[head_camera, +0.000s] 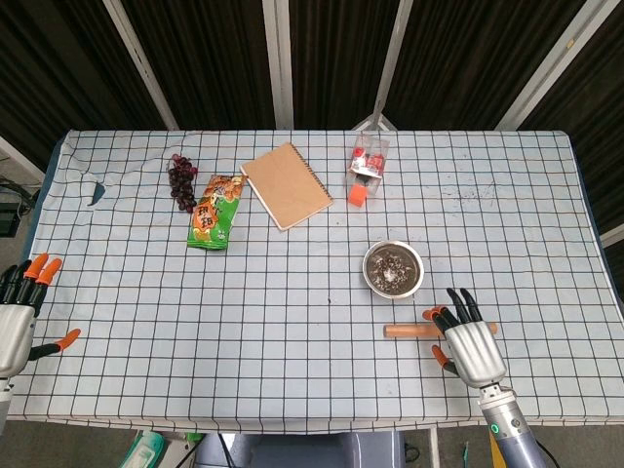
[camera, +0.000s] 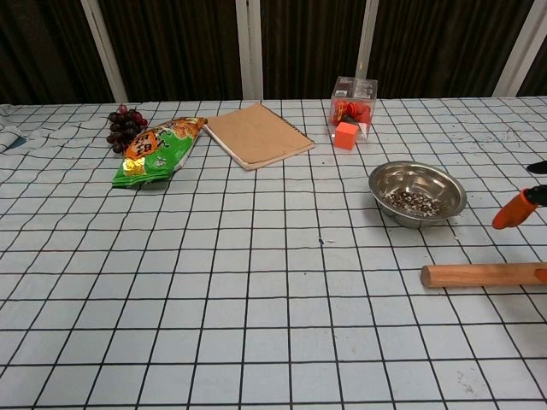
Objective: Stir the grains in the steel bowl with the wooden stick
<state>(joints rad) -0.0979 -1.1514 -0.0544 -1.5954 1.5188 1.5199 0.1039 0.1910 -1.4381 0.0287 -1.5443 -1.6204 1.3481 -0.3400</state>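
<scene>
The steel bowl (head_camera: 394, 270) (camera: 418, 193) with dark grains stands right of the table's middle. Just in front of it the wooden stick (head_camera: 409, 331) (camera: 479, 274) lies flat on the checked cloth. My right hand (head_camera: 469, 340) hovers over the stick's right part with its fingers spread and nothing held; the chest view shows only its orange fingertips (camera: 515, 210) at the right edge. My left hand (head_camera: 19, 317) stays at the table's near left corner, open and away from everything.
At the back lie a bunch of grapes (head_camera: 181, 181), a green snack bag (head_camera: 214, 211), a brown notebook (head_camera: 287, 184) and a clear box with red items (head_camera: 368, 158) beside an orange cube (head_camera: 357, 194).
</scene>
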